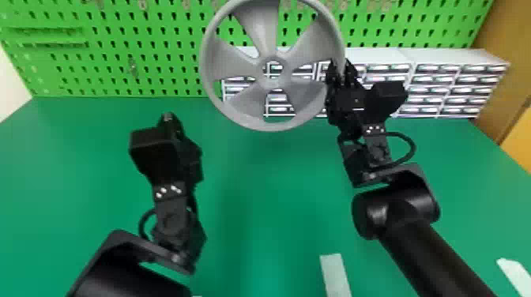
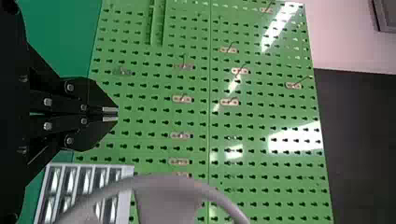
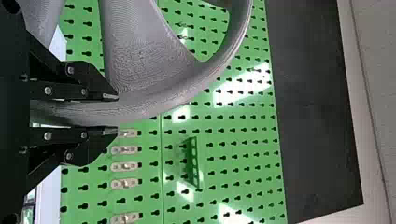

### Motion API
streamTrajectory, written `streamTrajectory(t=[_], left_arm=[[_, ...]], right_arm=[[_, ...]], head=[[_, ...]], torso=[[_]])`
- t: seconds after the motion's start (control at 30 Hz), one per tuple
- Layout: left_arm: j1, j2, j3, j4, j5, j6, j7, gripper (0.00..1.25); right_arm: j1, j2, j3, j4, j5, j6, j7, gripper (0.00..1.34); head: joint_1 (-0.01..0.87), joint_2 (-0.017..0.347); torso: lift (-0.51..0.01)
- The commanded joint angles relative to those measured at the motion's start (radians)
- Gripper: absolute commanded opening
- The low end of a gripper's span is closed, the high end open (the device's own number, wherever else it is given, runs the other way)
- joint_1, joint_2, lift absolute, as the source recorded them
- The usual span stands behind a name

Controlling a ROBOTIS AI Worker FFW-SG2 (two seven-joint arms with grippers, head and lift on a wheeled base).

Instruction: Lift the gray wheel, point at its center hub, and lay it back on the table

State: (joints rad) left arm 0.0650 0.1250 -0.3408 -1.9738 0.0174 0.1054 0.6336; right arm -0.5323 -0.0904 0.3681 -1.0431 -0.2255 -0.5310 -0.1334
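Observation:
The gray wheel (image 1: 241,103) is held upright above the green table (image 1: 276,166), its spoked face and center hub (image 1: 272,72) toward the head camera. My right gripper (image 1: 339,73) grips the rim at the wheel's right side; in the right wrist view, the right gripper (image 3: 116,113) has the rim (image 3: 140,106) between its two fingers. To the lower left of the wheel, apart from it, is my left gripper (image 1: 168,116) over the table. The left wrist view shows the left gripper (image 2: 116,114) shut with nothing between its tips, and part of the wheel (image 2: 168,196) beyond.
A green pegboard (image 1: 118,59) stands along the table's back edge. White drawer units (image 1: 446,85) stand behind the wheel and to its right. A pale strip (image 1: 335,272) lies at the table's front, another (image 1: 515,272) at the right front.

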Motion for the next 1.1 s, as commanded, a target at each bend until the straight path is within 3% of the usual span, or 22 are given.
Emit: streamTrajectory(t=[0.0,0.23,0.47,0.8,1.07], left_arm=[[-0.005,0.030,-0.084,-0.007,0.036,-0.032,0.044,0.10],[-0.033,0.065,-0.190,-0.004,0.085,-0.055,0.136,0.10],[-0.073,0.088,-0.265,0.016,0.150,-0.082,0.166,0.09],[-0.183,0.128,-0.374,0.095,0.282,-0.156,0.166,0.09],[-0.266,0.131,-0.431,0.161,0.328,-0.200,0.117,0.10]], right_arm=[[0.000,0.000,-0.001,0.000,0.000,0.002,0.000,0.08],[-0.002,0.001,-0.001,0.005,0.000,0.003,0.000,0.08],[-0.003,0.001,0.002,0.006,0.002,0.005,0.000,0.08],[-0.005,0.003,0.015,0.009,0.002,0.005,0.000,0.08],[-0.009,0.003,0.029,0.014,0.000,0.005,0.000,0.08]], head=[[0.692,0.048],[0.692,0.048],[0.692,0.048],[0.692,0.048],[0.692,0.048]], torso=[[-0.096],[-0.096],[-0.096],[-0.096],[-0.096]])
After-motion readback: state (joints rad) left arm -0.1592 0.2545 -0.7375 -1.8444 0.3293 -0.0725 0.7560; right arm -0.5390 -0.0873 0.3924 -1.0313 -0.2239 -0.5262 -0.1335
